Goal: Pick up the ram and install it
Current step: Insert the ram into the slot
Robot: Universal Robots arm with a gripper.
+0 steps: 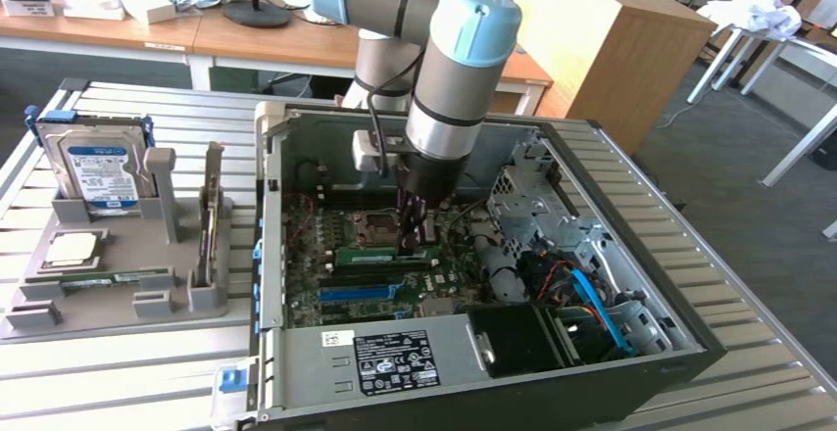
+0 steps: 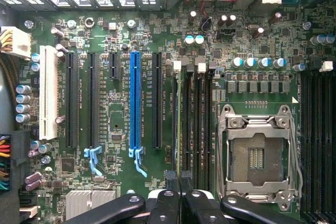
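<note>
Because the long, thin green circuit-board ram stick (image 2: 181,124) looks light, stiff yet fragile, the end effector (image 1: 418,240), mid-frame in the exterior view, is best closed on its top edge, as here.

On the table (image 1: 131,377), the holder tray (image 1: 105,306) is lying at the exterior view's left of the computer case (image 1: 693,325); inside, the ram (image 1: 379,254) is seemingly standing beside the processor socket (image 1: 372,223), under the gripper (image 1: 418,243).

Arm (image 1: 452,88) vertical, jaws tightly together.
</note>
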